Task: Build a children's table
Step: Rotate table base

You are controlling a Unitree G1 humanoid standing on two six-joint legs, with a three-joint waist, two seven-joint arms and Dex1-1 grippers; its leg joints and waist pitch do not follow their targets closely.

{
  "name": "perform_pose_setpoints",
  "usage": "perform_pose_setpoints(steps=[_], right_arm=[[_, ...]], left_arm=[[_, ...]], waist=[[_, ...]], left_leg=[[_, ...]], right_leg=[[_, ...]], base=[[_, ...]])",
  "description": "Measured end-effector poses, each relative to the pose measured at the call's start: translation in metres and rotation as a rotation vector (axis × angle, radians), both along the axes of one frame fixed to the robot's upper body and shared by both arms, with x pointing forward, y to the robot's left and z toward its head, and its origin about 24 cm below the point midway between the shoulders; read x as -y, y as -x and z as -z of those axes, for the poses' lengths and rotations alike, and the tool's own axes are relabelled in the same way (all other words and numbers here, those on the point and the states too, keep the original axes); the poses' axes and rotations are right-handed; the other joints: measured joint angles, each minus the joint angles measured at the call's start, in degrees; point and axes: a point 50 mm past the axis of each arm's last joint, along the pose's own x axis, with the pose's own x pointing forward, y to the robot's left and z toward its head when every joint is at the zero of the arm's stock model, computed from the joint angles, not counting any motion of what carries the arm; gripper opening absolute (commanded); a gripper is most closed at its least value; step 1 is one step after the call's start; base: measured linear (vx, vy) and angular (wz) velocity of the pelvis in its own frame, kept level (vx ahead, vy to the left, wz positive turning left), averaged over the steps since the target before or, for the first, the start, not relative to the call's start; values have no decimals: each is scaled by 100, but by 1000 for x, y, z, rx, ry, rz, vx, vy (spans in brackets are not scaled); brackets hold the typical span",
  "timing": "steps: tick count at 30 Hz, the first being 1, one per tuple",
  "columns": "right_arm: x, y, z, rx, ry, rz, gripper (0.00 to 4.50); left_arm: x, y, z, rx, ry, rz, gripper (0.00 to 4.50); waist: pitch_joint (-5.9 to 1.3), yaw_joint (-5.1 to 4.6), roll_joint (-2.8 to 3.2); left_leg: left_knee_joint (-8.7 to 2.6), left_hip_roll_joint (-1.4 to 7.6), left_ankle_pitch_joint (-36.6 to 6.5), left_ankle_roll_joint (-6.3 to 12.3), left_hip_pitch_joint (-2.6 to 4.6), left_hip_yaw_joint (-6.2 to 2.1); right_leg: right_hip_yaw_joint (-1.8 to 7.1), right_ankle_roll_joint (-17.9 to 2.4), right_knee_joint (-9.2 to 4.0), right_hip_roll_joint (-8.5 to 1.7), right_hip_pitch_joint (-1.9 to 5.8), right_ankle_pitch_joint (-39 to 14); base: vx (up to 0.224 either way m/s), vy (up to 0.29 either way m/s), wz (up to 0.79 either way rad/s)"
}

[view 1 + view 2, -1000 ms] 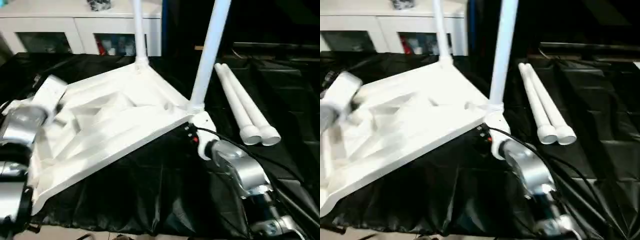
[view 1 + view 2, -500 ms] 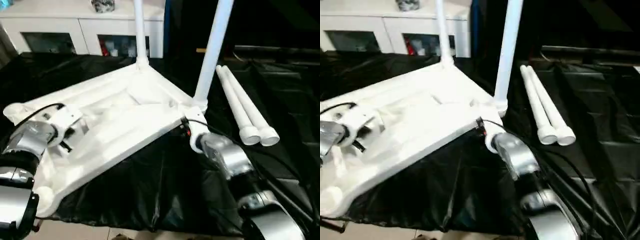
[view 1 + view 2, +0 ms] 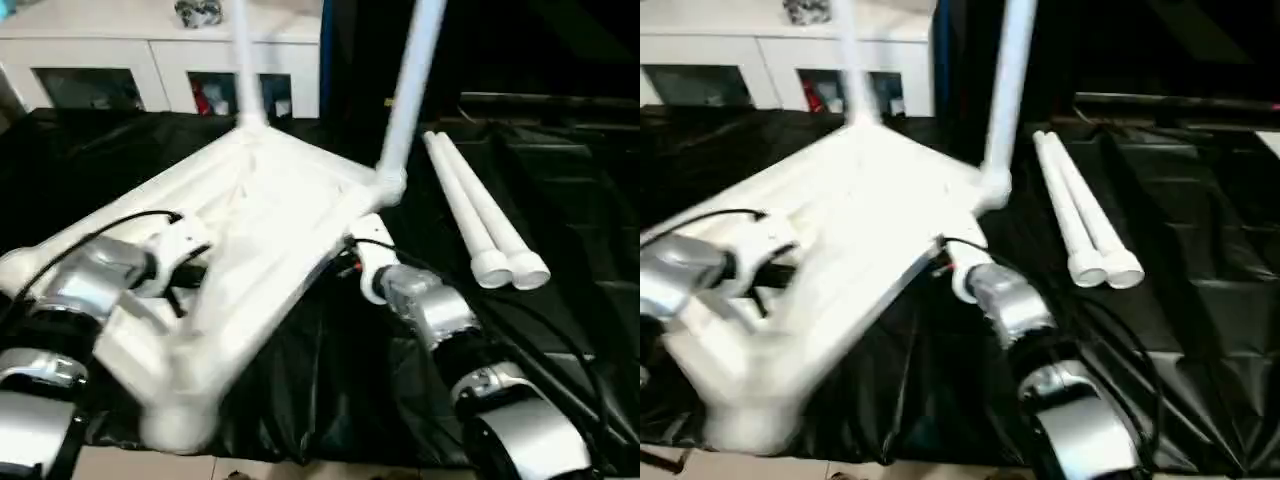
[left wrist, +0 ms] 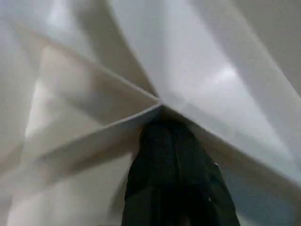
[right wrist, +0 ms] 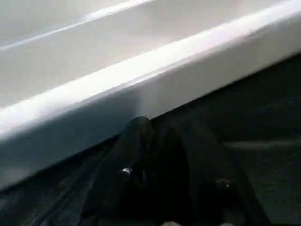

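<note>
One white tabletop (image 3: 260, 215) lies underside up on a black cloth (image 3: 330, 370), tilted, its near corner toward the camera. Two legs (image 3: 405, 95) stand upright in its far corner sockets. Two more legs (image 3: 480, 215) lie side by side on the cloth, to its right. Behind stands a white cabinet (image 3: 160, 60). The left gripper (image 4: 162, 141) is pinched closed, fingertips against a rib on the underside. The right gripper (image 5: 162, 141) sits at the tabletop's right edge, fingers narrowly apart, holding nothing visible.

White tabletop (image 3: 270, 215) and legs (image 3: 480, 215) (plain, unpatterned) on a black cloth (image 3: 330, 400).
</note>
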Motion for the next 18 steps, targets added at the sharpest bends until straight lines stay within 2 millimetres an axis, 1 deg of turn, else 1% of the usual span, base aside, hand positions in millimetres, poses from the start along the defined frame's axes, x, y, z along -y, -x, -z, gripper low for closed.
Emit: perform_pose_setpoints(steps=[2,4,9,13,17,18], right_arm=[[-3,0,1,4,-3,-8,67],[-5,-1,0,7,-5,-14,52],[-10,0,0,14,-24,-45,6],[-8,-1,-1,26,-34,-43,2],[0,-5,-4,52,-35,-34,2],[1,-5,-5,58,-37,-36,2]], left_arm=[[6,0,0,-5,12,15,0],[9,0,0,-3,19,24,0],[16,0,1,-9,41,21,0],[21,-4,5,26,62,-28,0],[34,-15,10,102,84,-129,0],[36,-17,11,117,84,-143,0]], waist=[[0,-51,-9],[0,-82,-9],[0,-104,-9],[1,-67,-10],[7,19,-9],[11,20,-13]], left_leg=[[0,0,0,0,3,-2],[0,0,0,0,2,-3],[-1,1,0,0,1,-3],[0,0,0,1,0,-3],[0,0,1,0,-1,-3],[0,0,1,0,-3,-3]], right_leg=[[0,-1,-1,1,0,1],[0,-1,-2,2,0,0],[0,-1,-6,4,-1,0],[0,-4,-6,2,0,2],[-2,-24,-5,2,1,15],[-2,-26,-5,2,1,16]], base=[[0,0,0],[0,0,0],[0,0,0],[0,0,0],[0,0,0],[0,0,0]])
